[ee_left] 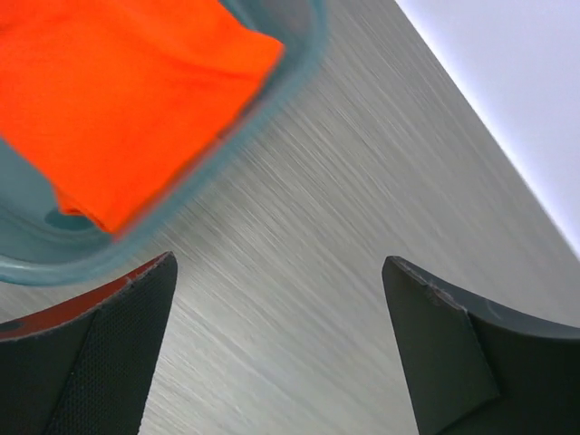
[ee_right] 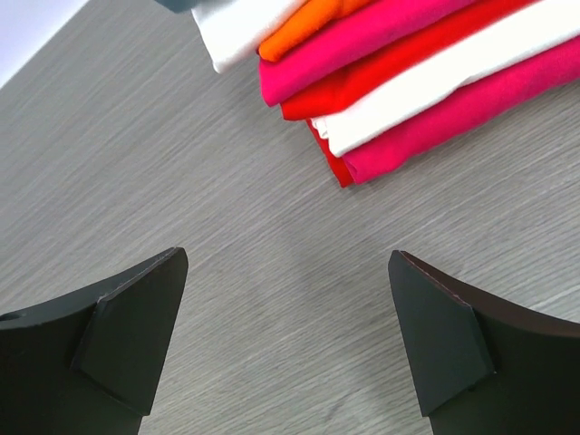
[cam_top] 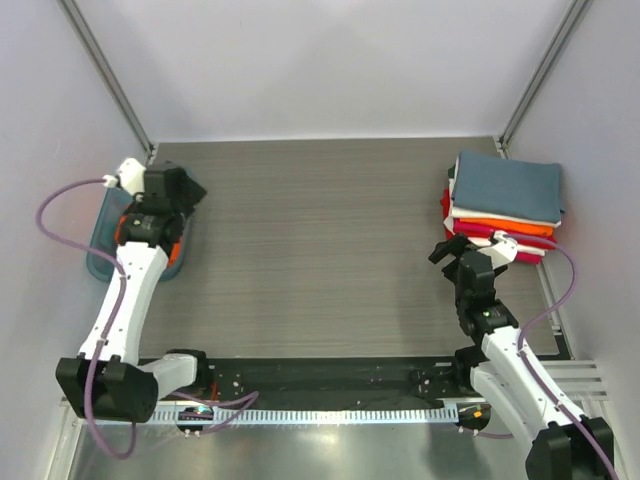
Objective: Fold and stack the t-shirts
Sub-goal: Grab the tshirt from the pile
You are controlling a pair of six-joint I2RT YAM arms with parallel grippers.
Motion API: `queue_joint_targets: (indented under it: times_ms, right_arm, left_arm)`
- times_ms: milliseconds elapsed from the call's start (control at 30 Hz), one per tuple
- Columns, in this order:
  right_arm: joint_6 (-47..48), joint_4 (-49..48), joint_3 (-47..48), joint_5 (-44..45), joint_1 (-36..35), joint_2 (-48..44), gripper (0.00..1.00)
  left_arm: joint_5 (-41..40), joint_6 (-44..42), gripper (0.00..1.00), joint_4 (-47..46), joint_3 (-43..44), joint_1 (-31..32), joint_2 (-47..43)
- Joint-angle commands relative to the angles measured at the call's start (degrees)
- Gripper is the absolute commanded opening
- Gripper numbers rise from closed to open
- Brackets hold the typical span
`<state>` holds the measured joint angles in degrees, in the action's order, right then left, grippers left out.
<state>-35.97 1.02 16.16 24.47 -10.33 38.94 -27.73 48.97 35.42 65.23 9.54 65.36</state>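
Top view: the left gripper [cam_top: 185, 188] hangs over the translucent teal tub [cam_top: 98, 250] at the left edge of the table [cam_top: 320, 250], and its arm hides much of the tub. The stack of folded t-shirts [cam_top: 505, 190], slate blue-grey on top, sits in the far right corner, with the right gripper [cam_top: 455, 250] just short of the stack's near side. Left wrist view: the jaws are spread wide over bare table. The orange t-shirt [ee_left: 118, 100] lies rumpled inside the tub, up and left of the fingers, motion-blurred. Right wrist view: the jaws are spread wide over bare table. The stack's white, orange, pink and red layers lie ahead, apart from both fingers.
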Motion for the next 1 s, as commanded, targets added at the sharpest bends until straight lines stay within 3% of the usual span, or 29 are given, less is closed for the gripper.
queue_joint_targets:
  times_ms: [0,167,300,433,633,733,833,933,967]
  right_arm:
    - [0.02,-1.37,-0.08,1.11,-0.04,-1.84,1.00]
    - [-0.16,-1.37,-0.43,0.14,-0.04,-2.99,1.00]
    - [-0.16,-1.37,-0.87,0.49,-0.04,-4.13,1.00]
    - [-0.16,-1.37,-0.87,-1.08,-0.04,-4.66,1.00]
    - [-0.33,-1.37,-0.87,-0.48,-0.04,-4.22,1.00]
    - [-0.25,-1.37,-0.78,-0.74,-0.04,-4.05,1.00]
    - [-0.25,-1.37,-0.70,-0.74,-0.04,-3.70,1.00]
    - [-0.33,-1.37,-0.69,-0.65,-0.04,-3.52,1.00]
    - [-0.33,-1.37,-0.61,-0.56,-0.04,-3.43,1.00]
  left_arm:
    - [5.30,2.53,0.93,6.25,4.19,-11.51,2.31]
    - [5.66,6.83,0.86,4.31,6.22,-21.65,6.61]
    - [5.14,10.26,0.81,4.57,9.47,-24.13,15.55]
    - [2.33,15.80,0.82,8.08,14.04,-25.01,25.56]
    - [-1.45,16.94,0.88,14.06,22.39,-26.85,39.38]
    - [0.82,16.42,0.88,13.80,23.36,-28.87,44.75]
    - [1.53,15.89,0.77,13.80,23.62,-30.37,48.45]
    - [-1.36,17.91,0.48,13.98,21.71,-30.90,48.46]
    - [-1.28,18.18,0.31,13.54,21.43,-30.98,47.85]
